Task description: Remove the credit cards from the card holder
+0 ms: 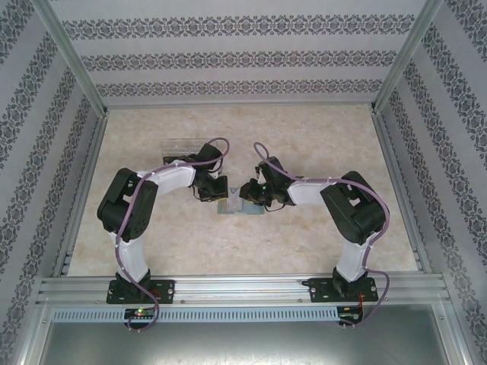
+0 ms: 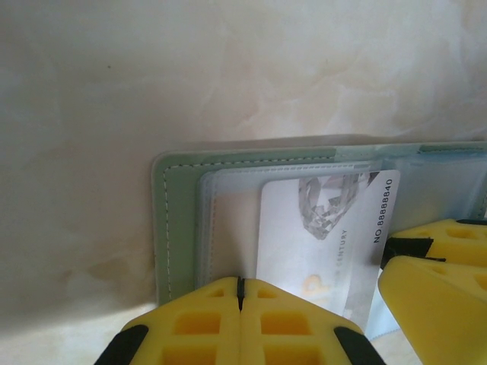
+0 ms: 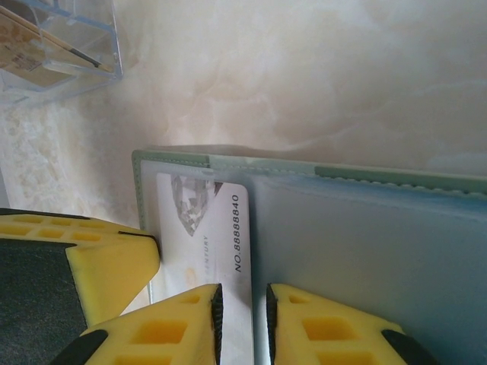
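The pale green card holder point(image 2: 180, 220) point(image 1: 237, 207) lies open on the table between both arms. A whitish credit card point(image 2: 319, 228) with a grey diamond print and a number sits in its clear inner pocket. My left gripper point(image 2: 240, 283) is shut, and its tips rest on the pocket just left of the card. My right gripper point(image 3: 243, 304) is slightly open, and its jaws straddle the long edge of the whitish card point(image 3: 202, 228) without touching it. The right gripper's yellow fingers point(image 2: 437, 262) show at the right edge of the left wrist view.
A clear plastic tray point(image 3: 65, 49) point(image 1: 183, 147) stands beyond the holder to the left and holds at least one tan card; the top view shows it behind the left arm. Aluminium rails and patterned walls bound the marbled table point(image 1: 304, 137).
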You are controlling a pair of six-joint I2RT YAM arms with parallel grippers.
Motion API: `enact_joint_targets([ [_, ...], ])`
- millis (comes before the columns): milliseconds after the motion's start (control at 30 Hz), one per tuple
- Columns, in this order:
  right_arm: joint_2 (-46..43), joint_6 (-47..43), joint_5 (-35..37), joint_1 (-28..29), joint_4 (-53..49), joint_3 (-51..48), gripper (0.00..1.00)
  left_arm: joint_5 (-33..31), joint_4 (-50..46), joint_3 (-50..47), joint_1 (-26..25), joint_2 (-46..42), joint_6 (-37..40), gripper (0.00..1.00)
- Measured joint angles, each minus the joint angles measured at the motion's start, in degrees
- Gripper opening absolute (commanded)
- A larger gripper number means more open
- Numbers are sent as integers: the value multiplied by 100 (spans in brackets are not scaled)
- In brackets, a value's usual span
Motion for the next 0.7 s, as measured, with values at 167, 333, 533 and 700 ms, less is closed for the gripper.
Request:
enact_joint_targets([
  [167,68,0,-92,0,48,37,22,-4,0,0,-11,2,15,0],
  [333,111,2,-153,2,83,63,15,-26,-2,0,-22,2,15,0],
  [533,103,0,-140,-2,87,59,4,-31,-2,2,-22,2,15,0],
  [700,-278,-26,76,-46,79,-256,0,-48,-101,74,-26,2,35,9],
])
